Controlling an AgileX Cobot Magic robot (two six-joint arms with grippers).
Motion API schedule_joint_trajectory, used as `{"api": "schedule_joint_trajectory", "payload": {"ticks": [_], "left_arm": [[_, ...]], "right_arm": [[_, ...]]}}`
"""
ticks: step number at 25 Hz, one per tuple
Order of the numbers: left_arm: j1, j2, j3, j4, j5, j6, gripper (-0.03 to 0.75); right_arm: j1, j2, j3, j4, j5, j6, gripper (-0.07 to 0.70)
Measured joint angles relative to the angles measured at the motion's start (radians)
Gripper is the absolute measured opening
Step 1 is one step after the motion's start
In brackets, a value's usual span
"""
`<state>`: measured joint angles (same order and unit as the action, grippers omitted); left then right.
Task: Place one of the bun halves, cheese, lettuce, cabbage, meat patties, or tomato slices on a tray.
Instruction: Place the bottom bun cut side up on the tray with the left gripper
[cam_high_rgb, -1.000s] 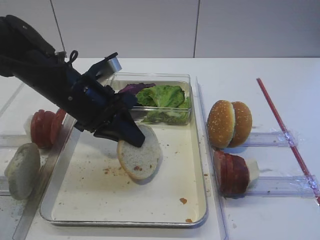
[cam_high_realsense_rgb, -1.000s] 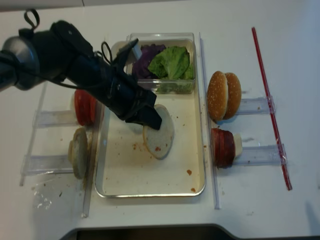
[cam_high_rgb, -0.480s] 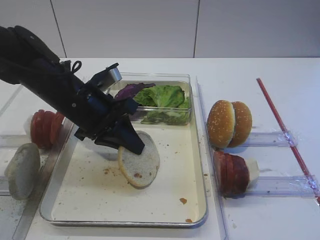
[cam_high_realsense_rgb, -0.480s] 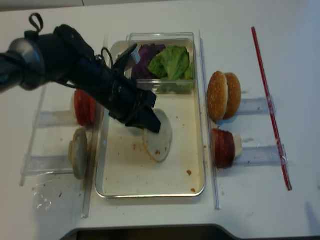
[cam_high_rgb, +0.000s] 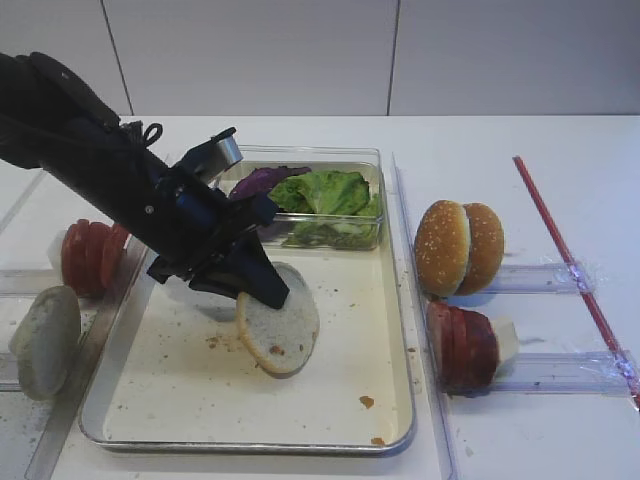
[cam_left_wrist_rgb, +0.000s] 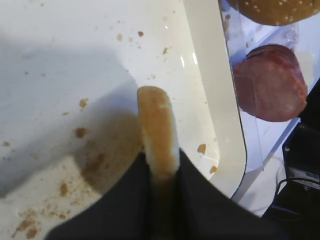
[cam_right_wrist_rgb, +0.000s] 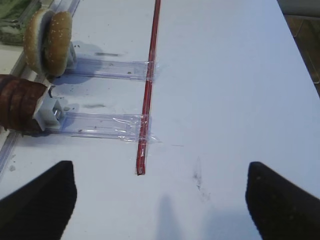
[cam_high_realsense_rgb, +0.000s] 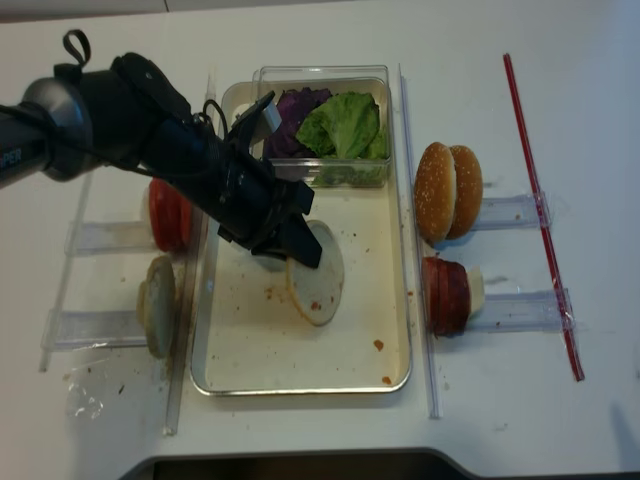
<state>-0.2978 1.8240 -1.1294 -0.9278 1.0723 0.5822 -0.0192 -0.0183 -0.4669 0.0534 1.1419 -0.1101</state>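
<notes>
Left gripper (cam_high_rgb: 268, 290) pinches a tilted bun half (cam_high_rgb: 281, 325) at frame centre — over the tray (cam_high_rgb: 390, 400).

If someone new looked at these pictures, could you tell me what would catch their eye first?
The black left gripper over the middle of the silver tray, pinching a pale bun half by its edge. Behind it, bright green lettuce fills a clear box at the tray's far end.

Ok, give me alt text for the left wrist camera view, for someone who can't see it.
Left pincer, shut on the edge of a pale bun half held on edge over the cream, crumb-strewn floor of the silver tray. Beyond the tray's rim, at upper right, lie the dark red meat patties and part of a sesame bun.
</notes>
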Motion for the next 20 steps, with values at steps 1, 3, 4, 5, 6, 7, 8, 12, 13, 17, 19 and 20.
{"api": "schedule_joint_trajectory", "payload": {"ticks": [1, 3, 4, 5, 6, 7, 8, 12, 13, 17, 19, 20], "left_arm": [[0.0, 0.0, 0.0, 0.0, 0.0, -0.012, 0.055], [0.0, 0.0, -0.002, 0.004, 0.0, -0.03, 0.055], [0.0, 0.002, -0.002, 0.006, 0.0, -0.037, 0.055], [0.0, 0.004, -0.002, 0.006, 0.0, -0.046, 0.057], [0.0, 0.006, -0.002, 0.008, 0.0, -0.053, 0.062], [0.0, 0.007, -0.002, 0.008, 0.0, -0.06, 0.07], [0.0, 0.007, -0.002, 0.008, 0.0, -0.064, 0.082], [0.0, 0.007, -0.002, 0.016, 0.0, -0.087, 0.14], [0.0, 0.007, -0.004, 0.02, 0.0, -0.094, 0.151], [0.0, 0.007, -0.026, 0.077, 0.002, -0.156, 0.197], [0.0, 0.007, -0.045, 0.114, 0.011, -0.194, 0.213], [0.0, 0.007, -0.053, 0.132, 0.016, -0.209, 0.216]], "right_arm": [[0.0, 0.0, 0.0, 0.0, 0.0, 0.002, 0.694], [0.0, 0.0, 0.0, 0.0, 0.0, 0.002, 0.694], [0.0, 0.0, 0.0, 0.0, 0.0, 0.002, 0.694], [0.0, 0.0, 0.0, 0.0, 0.0, 0.002, 0.694], [0.0, 0.0, 0.0, 0.0, 0.0, 0.002, 0.694], [0.0, 0.0, 0.0, 0.0, 0.0, 0.002, 0.694], [0.0, 0.0, 0.0, 0.0, 0.0, 0.002, 0.694], [0.0, 0.0, 0.0, 0.0, 0.0, 0.002, 0.694], [0.0, 0.0, 0.0, 0.0, 0.0, 0.002, 0.694], [0.0, 0.0, 0.0, 0.0, 0.0, 0.002, 0.694], [0.0, 0.0, 0.0, 0.0, 0.0, 0.002, 0.694], [0.0, 0.0, 0.0, 0.0, 0.0, 0.002, 0.694]]}}
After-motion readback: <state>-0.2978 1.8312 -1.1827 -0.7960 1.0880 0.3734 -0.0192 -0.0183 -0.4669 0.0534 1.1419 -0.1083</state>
